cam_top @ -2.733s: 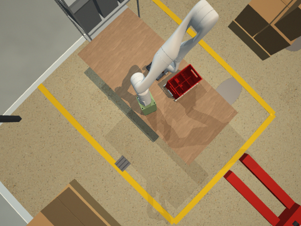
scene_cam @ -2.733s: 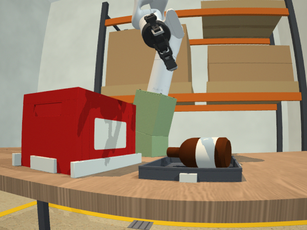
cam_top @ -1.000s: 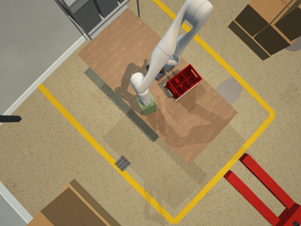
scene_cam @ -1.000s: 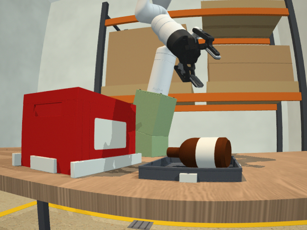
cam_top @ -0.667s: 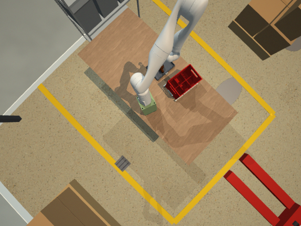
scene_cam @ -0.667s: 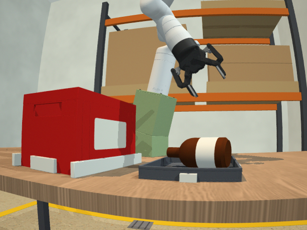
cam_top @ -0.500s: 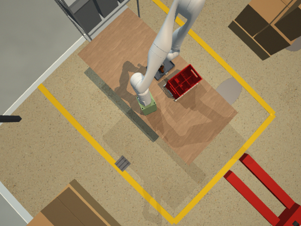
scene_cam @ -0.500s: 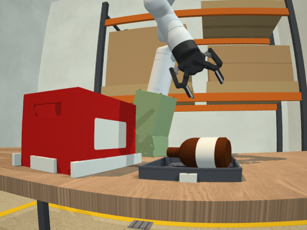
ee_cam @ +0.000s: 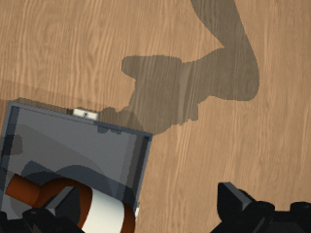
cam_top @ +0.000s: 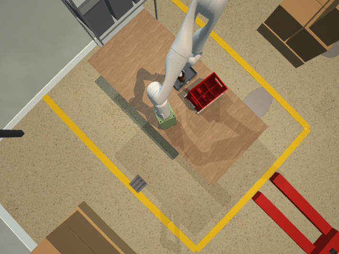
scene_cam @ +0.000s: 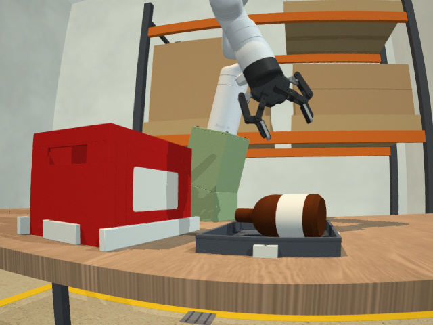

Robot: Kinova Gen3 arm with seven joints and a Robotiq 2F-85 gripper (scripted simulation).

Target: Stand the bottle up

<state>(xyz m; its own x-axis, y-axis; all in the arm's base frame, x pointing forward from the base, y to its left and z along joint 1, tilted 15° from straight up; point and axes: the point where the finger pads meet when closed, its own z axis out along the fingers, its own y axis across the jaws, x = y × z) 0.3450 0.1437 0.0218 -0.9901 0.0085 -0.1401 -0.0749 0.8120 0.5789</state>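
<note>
A brown bottle (scene_cam: 286, 214) (cam_top: 181, 76) (ee_cam: 99, 216) with a white label lies on its side in the dark grey tray (scene_cam: 223, 244) (cam_top: 192, 71) (ee_cam: 72, 139). Its neck points toward the red crate (scene_cam: 105, 181) (cam_top: 207, 91), which stands close beside the tray. My gripper (scene_cam: 287, 126) (ee_cam: 149, 200) is open and empty. It hangs well above the bottle, tilted downward. In the wrist view the bottle shows at the lower left, partly behind my left finger. In the overhead view the arm hides the gripper and most of the bottle.
The green robot pedestal (scene_cam: 216, 175) (cam_top: 165, 118) stands behind the tray and crate. White blocks (scene_cam: 139, 232) lie against the crate's base and one white block (scene_cam: 264, 250) against the tray's front. The wooden table (scene_cam: 367, 258) (cam_top: 131, 49) (ee_cam: 97, 26) ends just in front of the tray. Shelves with cardboard boxes stand behind.
</note>
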